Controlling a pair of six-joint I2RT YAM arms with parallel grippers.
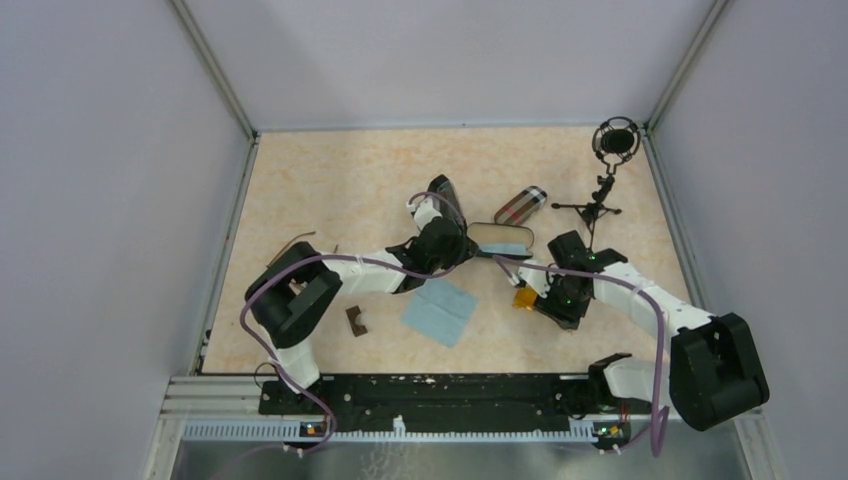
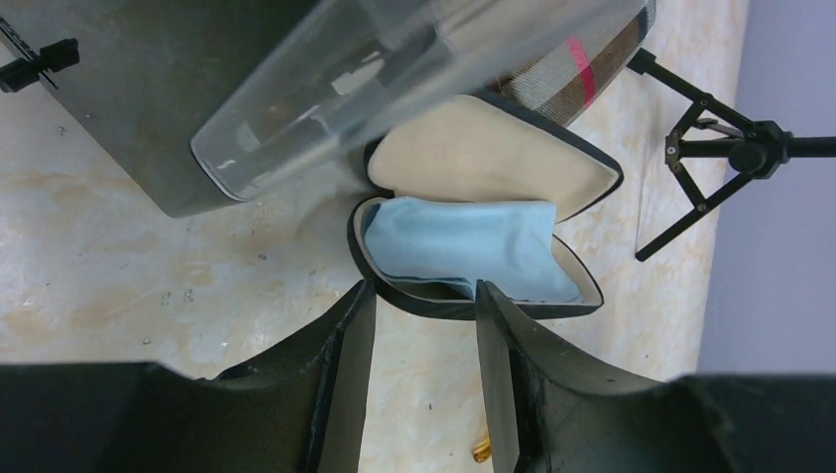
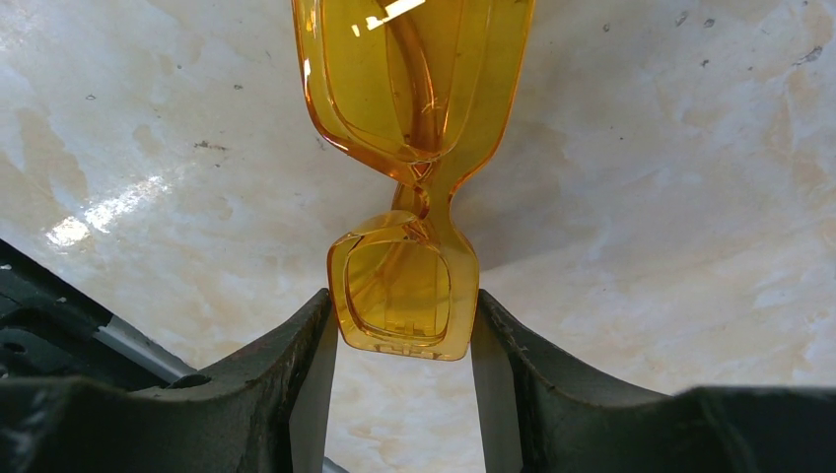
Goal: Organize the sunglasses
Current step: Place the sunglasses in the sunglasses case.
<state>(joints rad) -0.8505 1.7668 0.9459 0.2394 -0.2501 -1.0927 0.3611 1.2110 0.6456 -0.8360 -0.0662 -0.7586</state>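
My right gripper is shut on the amber-orange sunglasses. It pinches one lens between its fingertips and holds the pair just above the table, right of centre. A thin brown pair of sunglasses lies at the far left by the wall. My left gripper is open at the near rim of an open black case. The case has a cream lining and a blue cloth inside. Nothing sits between the left fingers.
A plaid cylindrical case lies just behind the open case. A black triangular case stands to its left. A blue cloth and a small brown object lie near the front. A microphone tripod stands at back right.
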